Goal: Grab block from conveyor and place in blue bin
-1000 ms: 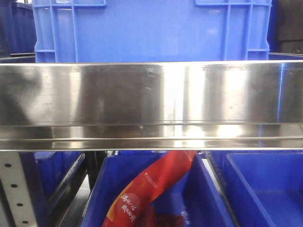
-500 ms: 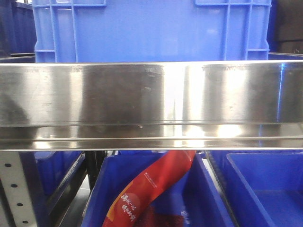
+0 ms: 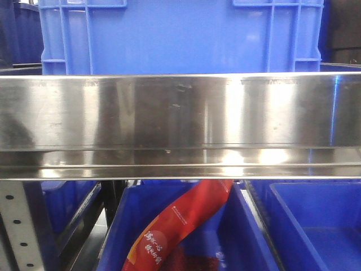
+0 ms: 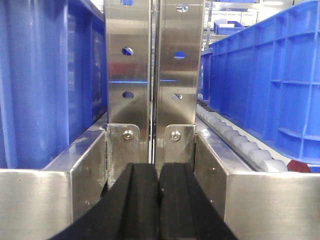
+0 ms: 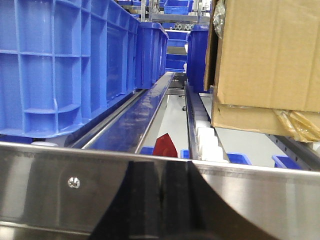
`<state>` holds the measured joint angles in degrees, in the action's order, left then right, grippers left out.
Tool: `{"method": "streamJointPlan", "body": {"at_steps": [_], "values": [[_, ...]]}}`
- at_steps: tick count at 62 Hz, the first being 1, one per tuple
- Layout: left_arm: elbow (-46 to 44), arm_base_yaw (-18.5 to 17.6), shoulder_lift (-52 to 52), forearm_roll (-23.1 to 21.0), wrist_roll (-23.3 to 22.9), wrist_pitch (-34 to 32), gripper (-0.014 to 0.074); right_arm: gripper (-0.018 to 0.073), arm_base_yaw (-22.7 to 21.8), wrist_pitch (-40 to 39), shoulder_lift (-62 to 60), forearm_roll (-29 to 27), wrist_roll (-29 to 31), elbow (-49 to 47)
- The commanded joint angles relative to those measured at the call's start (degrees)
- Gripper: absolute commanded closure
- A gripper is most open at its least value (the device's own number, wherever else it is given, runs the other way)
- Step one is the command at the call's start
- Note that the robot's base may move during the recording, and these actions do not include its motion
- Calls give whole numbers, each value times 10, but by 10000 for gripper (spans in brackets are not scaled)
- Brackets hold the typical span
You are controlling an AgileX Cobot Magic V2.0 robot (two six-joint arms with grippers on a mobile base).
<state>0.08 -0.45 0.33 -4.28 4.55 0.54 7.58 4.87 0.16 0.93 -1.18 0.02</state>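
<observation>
Although the task calls for a block off a conveyor, no block shows in any view, so where the block lies cannot be told; how it will handle is a guess only: a block is probably rigid and light, best taken across two flat opposite sides near its middle.

What fills the front view is a steel shelf rail, with a large blue crate standing behind it on the shelf and open blue bins below. One lower bin holds a red printed bag. The right wrist view looks along a roller track, with stacked blue crates on one side and a cardboard box on the other.

The left tool has its black pads pressed together with nothing between them, facing a steel upright. The right tool looks equally closed and empty.

Against the earlier front views, nothing has moved; only the bright glints on the rail have shifted a little.
</observation>
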Motion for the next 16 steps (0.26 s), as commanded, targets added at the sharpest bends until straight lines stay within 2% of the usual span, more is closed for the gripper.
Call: {"method": "streamJointPlan", "body": {"at_steps": [1, 16], "values": [[-1, 2, -3, -3, -2, -13, 708, 721, -2, -11, -2, 5, 1, 0], [-1, 2, -3, -3, -2, -13, 708, 721, -2, -11, -2, 5, 1, 0]]}}
